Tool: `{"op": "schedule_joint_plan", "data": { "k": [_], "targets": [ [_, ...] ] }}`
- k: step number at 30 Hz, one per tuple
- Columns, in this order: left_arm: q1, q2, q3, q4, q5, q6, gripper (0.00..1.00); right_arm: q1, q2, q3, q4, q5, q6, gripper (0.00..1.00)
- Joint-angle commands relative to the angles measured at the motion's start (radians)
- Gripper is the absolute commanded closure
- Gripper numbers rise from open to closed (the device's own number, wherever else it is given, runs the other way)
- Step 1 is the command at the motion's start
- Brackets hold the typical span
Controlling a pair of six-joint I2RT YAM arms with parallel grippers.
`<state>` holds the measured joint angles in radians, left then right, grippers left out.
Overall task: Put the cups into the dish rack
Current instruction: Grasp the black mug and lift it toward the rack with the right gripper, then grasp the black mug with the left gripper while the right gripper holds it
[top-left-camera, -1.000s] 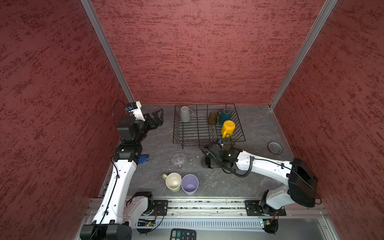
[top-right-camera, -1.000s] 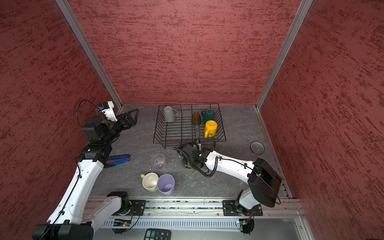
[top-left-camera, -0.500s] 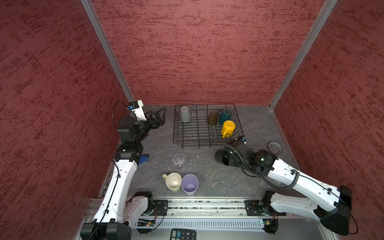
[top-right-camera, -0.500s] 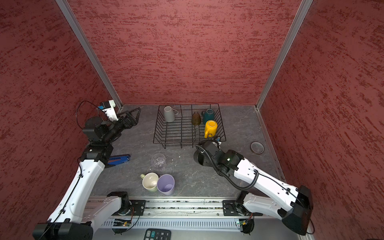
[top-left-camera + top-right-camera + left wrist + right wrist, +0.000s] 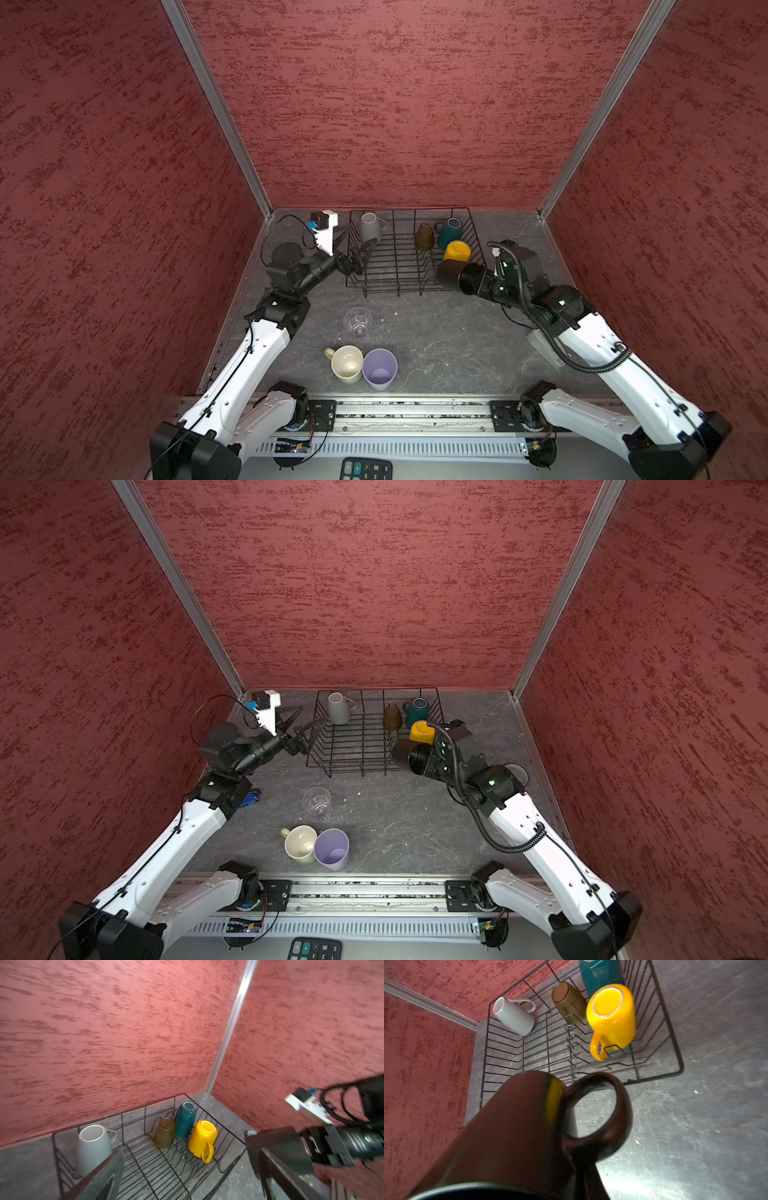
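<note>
The black wire dish rack [image 5: 386, 286] stands at the back. In it, mouths down, are a grey mug [image 5: 370, 226], a brown one [image 5: 424, 237], a teal one [image 5: 451, 232] and a yellow one [image 5: 457, 251]. My right gripper [image 5: 478, 280] is shut on a black mug [image 5: 451, 272], held tilted in the air at the rack's front right corner; the mug fills the lower left and middle of the right wrist view [image 5: 519, 1136]. My left gripper [image 5: 359, 245] stands open and empty at the rack's left side. A clear glass [image 5: 357, 322], a pale-green mug [image 5: 347, 363] and a lilac tumbler [image 5: 379, 368] stand on the table.
Red walls close in the table on three sides. A blue tool [image 5: 249, 798] lies under the left arm and a small grey round thing [image 5: 517, 773] sits behind the right arm. A calculator [image 5: 365, 469] lies past the front rail.
My right arm has lifted the black mug off the table in front of the rack and carried it up to the rack's front right corner. The left gripper has edged towards the rack.
</note>
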<state>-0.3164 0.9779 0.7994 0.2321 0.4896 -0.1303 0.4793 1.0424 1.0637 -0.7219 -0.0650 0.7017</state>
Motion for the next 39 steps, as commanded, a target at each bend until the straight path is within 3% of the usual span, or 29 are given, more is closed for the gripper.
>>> {"op": "schedule_joint_plan", "data": {
  "k": [1,7,15,21,29,39],
  "targets": [
    [-0.063,0.004,-0.057,0.173,0.074,0.196,0.0,-0.071,-0.004,-0.017,0.246,-0.224,-0.013,1.0],
    [-0.076,0.097,-0.091,0.349,0.27,0.213,0.0,-0.172,0.013,-0.056,0.373,-0.423,-0.022,1.0],
    [-0.088,0.243,-0.067,0.484,0.47,0.226,0.0,-0.187,0.06,-0.056,0.494,-0.604,-0.042,1.0],
    [-0.101,0.325,-0.026,0.523,0.51,0.227,0.0,-0.188,0.082,-0.053,0.573,-0.764,-0.034,1.0],
    [-0.127,0.391,0.015,0.574,0.504,0.235,0.0,-0.187,0.102,-0.06,0.651,-0.864,0.025,1.0],
    [-0.16,0.456,0.061,0.598,0.537,0.244,0.0,-0.162,0.11,-0.101,0.738,-0.892,0.09,1.0]
  ]
}}
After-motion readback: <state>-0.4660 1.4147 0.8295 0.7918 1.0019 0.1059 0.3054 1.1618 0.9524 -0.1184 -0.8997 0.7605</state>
